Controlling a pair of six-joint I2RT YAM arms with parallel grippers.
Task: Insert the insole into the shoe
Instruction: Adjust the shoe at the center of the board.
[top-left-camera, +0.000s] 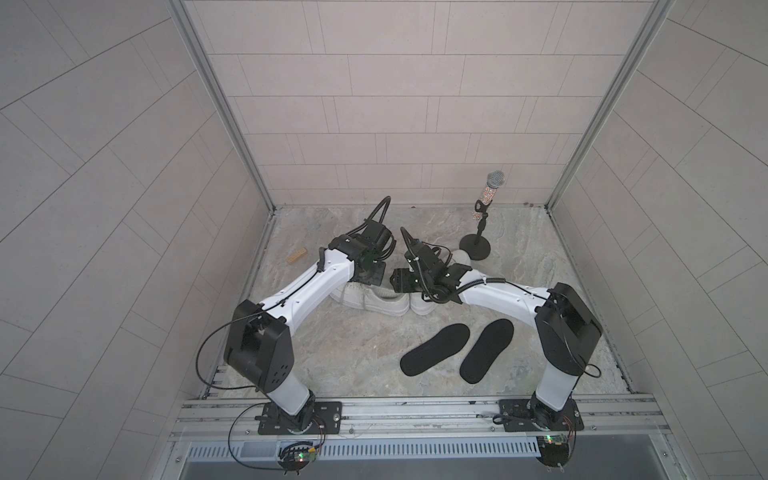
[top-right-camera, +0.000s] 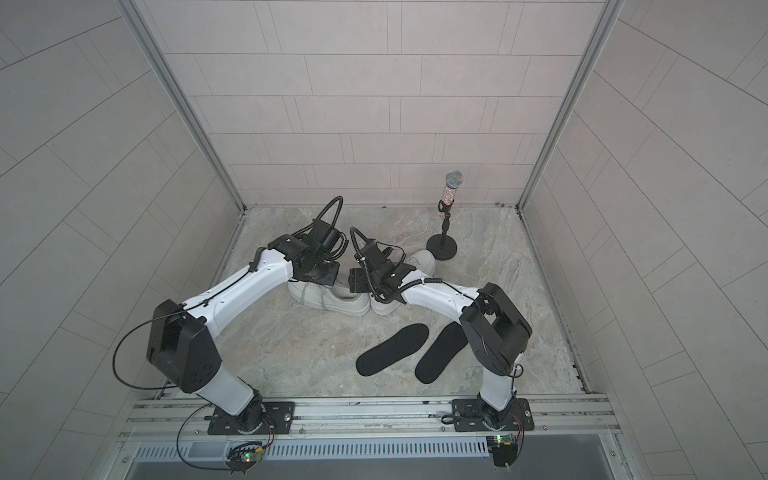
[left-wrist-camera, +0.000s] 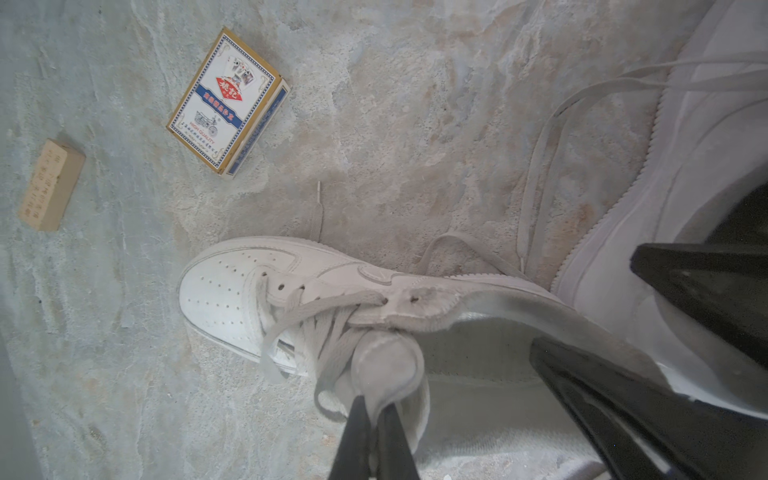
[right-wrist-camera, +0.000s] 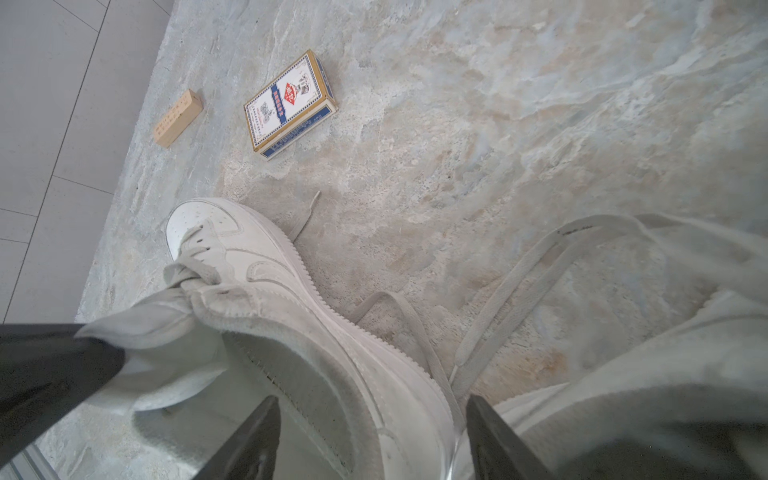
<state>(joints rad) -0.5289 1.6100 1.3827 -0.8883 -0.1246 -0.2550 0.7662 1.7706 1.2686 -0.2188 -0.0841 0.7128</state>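
Stone-look tabletop, tiled walls. White shoe mid-table, touching second shoe. Black insole and second insole lie flat nearer right arm base, outside shoe. Right gripper jaws apart, straddling shoe's side wall. Left gripper clamped on tongue.

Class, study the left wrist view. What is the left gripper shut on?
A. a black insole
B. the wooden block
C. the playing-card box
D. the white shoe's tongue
D: the left gripper has its tips closed together on the tongue of the white shoe, pulling it up from the opening.
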